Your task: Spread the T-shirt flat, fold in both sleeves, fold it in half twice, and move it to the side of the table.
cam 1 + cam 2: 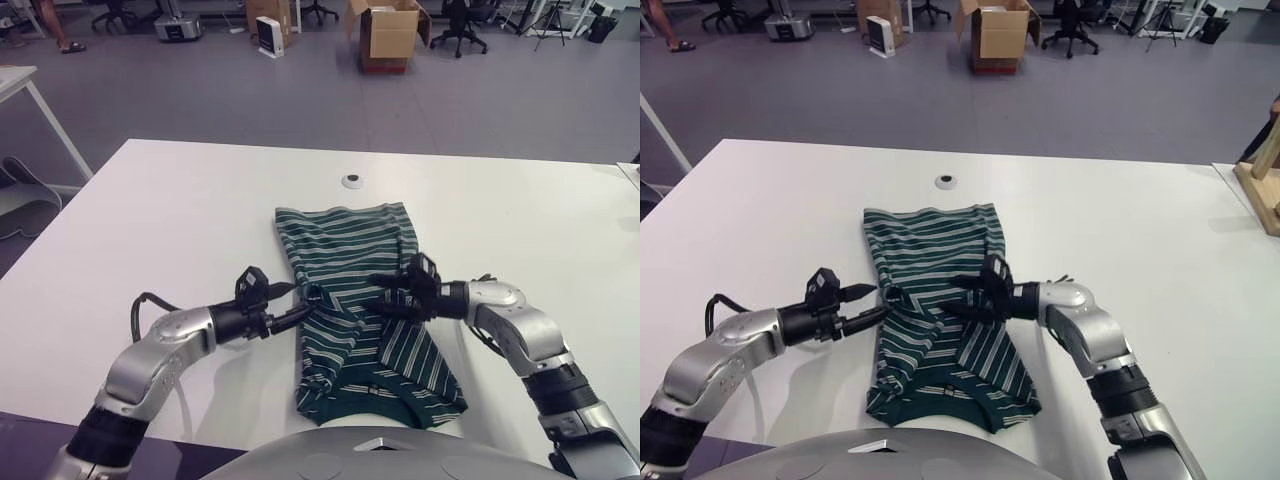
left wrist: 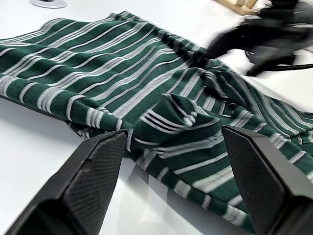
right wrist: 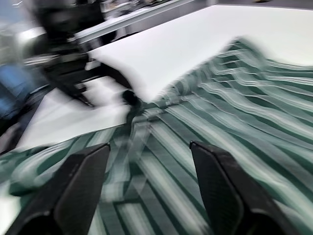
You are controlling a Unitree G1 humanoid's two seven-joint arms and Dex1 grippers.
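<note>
**Bunching cloth puts the half-fold at risk**

Flanking the green striped T-shirt (image 1: 345, 260) at mid-length, the two arms sit low over the white table (image 1: 160, 220). The garment lies as a narrow strip running away from the robot, its far hem flat and short of a small round disc (image 1: 352, 181) set in the tabletop. Its near end is rumpled and close to the table's front edge. The sleeves appear to be tucked in, so the lengthwise halving looks to be the step in hand.

The left gripper (image 1: 298, 303) is at the shirt's left edge, its fingers (image 2: 93, 171) partly open with a raised ridge of fabric (image 2: 181, 115) between them and nothing clamped. The right gripper (image 1: 385, 295) is over the strip's right half, its fingers (image 3: 78, 186) likewise parted just above the stripes and holding nothing.

The likely trouble is a shallow bite. If the left jaws close on that ridge alone, they may lift a single layer and pull a tucked sleeve back out. The right gripper is set further in over the cloth than its partner, so uneven grips could skew the crease. The fingertips of the two arms are also near each other across the strip, and a careless closing move risks contact. Any drag toward the robot could spill the loose near end over the edge.
</note>
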